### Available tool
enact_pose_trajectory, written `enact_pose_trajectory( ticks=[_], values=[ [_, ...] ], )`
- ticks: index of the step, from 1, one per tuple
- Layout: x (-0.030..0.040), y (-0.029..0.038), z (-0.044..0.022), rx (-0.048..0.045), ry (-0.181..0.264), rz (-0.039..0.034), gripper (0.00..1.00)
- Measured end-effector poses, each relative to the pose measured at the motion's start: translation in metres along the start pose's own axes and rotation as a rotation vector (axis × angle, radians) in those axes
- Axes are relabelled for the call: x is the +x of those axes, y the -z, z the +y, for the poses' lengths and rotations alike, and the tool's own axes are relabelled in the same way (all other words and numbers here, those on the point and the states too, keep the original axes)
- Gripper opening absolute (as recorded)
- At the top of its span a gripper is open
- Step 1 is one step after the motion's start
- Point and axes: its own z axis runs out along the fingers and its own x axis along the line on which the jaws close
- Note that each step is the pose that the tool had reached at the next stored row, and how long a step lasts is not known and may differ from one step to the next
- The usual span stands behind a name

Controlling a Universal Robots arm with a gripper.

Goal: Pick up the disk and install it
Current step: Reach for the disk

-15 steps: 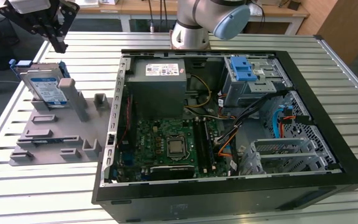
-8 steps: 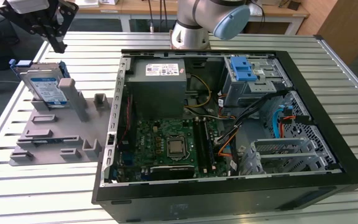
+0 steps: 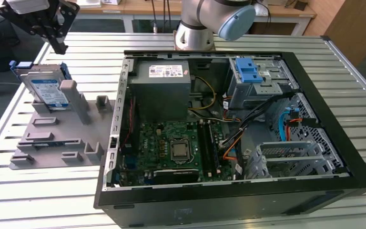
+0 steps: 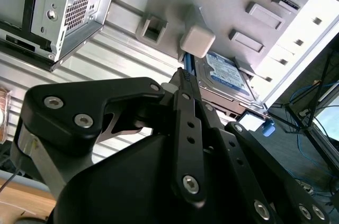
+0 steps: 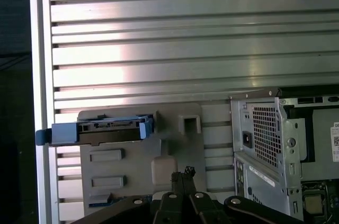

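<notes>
I see the disk standing on edge in a slot at the far corner of the grey holder plate. The plate lies on the slatted table by its edge on the exterior view's left, just beside the open computer case. My gripper hangs above the disk, apart from it. Its fingers are pinched together and hold nothing.

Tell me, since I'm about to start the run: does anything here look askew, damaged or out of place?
Nothing stands out. The disk stands on edge in the grey fixture, beside the open computer case on the slatted table. The gripper hovers clear of the disk, holding nothing. Cables inside the case lie loose but look intact.
</notes>
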Motion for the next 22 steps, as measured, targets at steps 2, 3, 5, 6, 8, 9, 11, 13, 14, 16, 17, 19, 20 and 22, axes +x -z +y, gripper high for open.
enact_pose_trajectory(
  ticks=[2, 3, 5, 6, 8, 9, 11, 13, 14, 16, 17, 19, 20, 22],
  values=[
    [0.0006, 0.0000, 0.0000, 0.0000, 0.000, 0.0000, 0.11],
    [0.0011, 0.0000, 0.0001, 0.0000, 0.000, 0.0001, 0.11],
    [0.0027, -0.0001, 0.0011, 0.0001, 0.000, 0.0003, 0.11],
    [0.0040, -0.0002, 0.0019, 0.0001, 0.000, 0.0006, 0.11],
    [0.0074, -0.0003, 0.0030, 0.0001, 0.000, 0.0010, 0.11],
    [0.0093, -0.0003, 0.0038, 0.0002, 0.000, 0.0013, 0.11],
    [0.0140, -0.0005, 0.0061, 0.0002, 0.000, 0.0017, 0.11],
    [0.0181, -0.0008, 0.0087, 0.0001, 0.000, 0.0022, 0.11],
    [0.0197, -0.0010, 0.0099, 0.0001, 0.000, 0.0027, 0.11],
    [0.0216, -0.0013, 0.0112, 0.0006, 0.000, 0.0071, 0.11],
    [0.0228, -0.0014, 0.0116, 0.0008, 0.000, 0.0096, 0.11],
    [0.0270, -0.0017, 0.0121, 0.0011, -0.001, 0.0135, 0.11],
    [0.0302, -0.0019, 0.0124, 0.0012, -0.001, 0.0143, 0.11],
    [0.0387, -0.0027, 0.0126, 0.0011, -0.001, 0.0145, 0.11]
  ],
)
